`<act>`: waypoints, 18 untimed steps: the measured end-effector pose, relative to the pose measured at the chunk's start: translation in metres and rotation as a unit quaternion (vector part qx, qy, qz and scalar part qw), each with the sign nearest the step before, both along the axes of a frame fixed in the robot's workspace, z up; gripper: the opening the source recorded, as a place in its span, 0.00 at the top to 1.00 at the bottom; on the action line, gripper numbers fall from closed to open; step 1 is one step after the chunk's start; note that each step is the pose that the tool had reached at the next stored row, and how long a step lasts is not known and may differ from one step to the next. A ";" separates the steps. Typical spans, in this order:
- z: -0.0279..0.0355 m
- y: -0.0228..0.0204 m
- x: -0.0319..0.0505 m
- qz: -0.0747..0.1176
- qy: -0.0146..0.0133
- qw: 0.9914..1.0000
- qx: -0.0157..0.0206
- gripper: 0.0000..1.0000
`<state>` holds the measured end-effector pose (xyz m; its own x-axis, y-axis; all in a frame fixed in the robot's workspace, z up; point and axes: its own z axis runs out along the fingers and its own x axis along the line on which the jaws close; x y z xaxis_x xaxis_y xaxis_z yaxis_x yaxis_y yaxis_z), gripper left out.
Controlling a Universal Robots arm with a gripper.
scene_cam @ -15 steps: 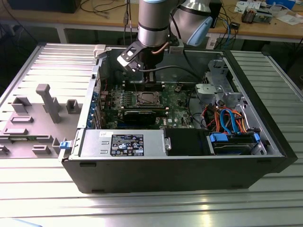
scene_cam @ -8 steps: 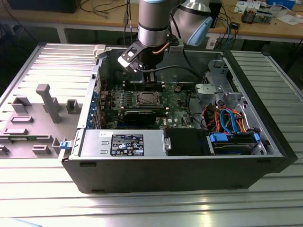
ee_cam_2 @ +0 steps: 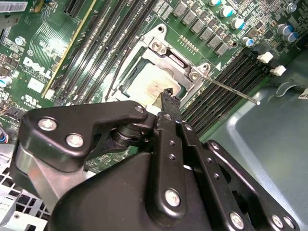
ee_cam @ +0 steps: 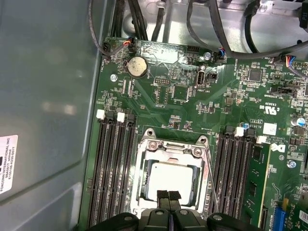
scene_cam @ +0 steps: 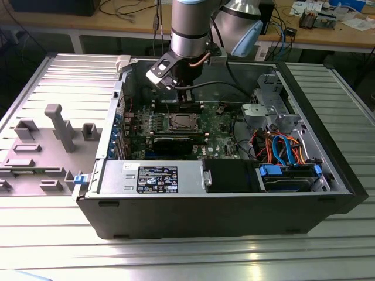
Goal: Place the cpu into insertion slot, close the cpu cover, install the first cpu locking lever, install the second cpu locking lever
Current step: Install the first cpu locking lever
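Note:
The cpu (ee_cam: 171,179) (ee_cam_2: 144,84) lies flat in the insertion slot (ee_cam: 142,166) on the green board, silvery top showing. The cpu cover (ee_cam: 173,153) (ee_cam_2: 171,57) rests down around it, framing the chip through its window. A thin locking lever (ee_cam_2: 231,90) (ee_cam: 210,185) sticks out free from one socket corner, over the memory slots. My gripper (ee_cam: 168,196) (ee_cam_2: 168,94) hovers at the chip's edge, fingertips pressed together with nothing between them. In the exterior view the gripper (scene_cam: 185,99) hangs just behind the socket and the cpu (scene_cam: 180,122).
Long black memory slots (ee_cam: 113,173) (ee_cam: 236,178) flank the socket on both sides. Cables (ee_cam: 226,43) cross beyond the board, and the case wall (ee_cam: 48,96) rises close by. A power supply (scene_cam: 152,175) and drive bay (scene_cam: 287,175) line the case front.

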<state>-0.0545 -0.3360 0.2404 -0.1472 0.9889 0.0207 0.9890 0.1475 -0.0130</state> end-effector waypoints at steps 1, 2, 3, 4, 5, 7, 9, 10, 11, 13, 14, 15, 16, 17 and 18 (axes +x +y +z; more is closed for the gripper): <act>0.0000 0.0000 0.0000 0.001 0.000 1.000 0.000 0.89; 0.0000 0.0000 0.0000 0.003 0.000 1.000 0.000 0.89; 0.0000 0.0000 0.0000 0.005 0.000 1.000 0.000 0.89; 0.0000 0.0000 0.0000 0.007 0.000 1.000 0.000 0.89; 0.0000 0.0000 0.0000 0.008 0.000 1.000 0.000 0.89; 0.0000 0.0000 0.0000 0.010 0.000 1.000 0.000 0.89; 0.0000 0.0000 0.0000 0.012 0.000 1.000 0.000 0.89; 0.0000 0.0000 0.0000 0.014 0.000 1.000 0.000 0.89; 0.0000 0.0000 0.0000 0.015 0.000 1.000 0.000 0.89; 0.0000 0.0000 0.0000 0.017 0.000 1.000 -0.001 0.89; 0.0000 0.0000 0.0000 0.019 0.000 1.000 -0.001 0.89; 0.0000 0.0000 0.0000 0.022 0.000 1.000 -0.001 0.89; 0.0000 0.0000 0.0000 0.024 0.000 1.000 -0.001 0.89; 0.0000 0.0000 0.0000 0.026 0.000 1.000 -0.001 0.89; 0.0000 0.0000 0.0000 0.027 0.000 1.000 -0.001 0.89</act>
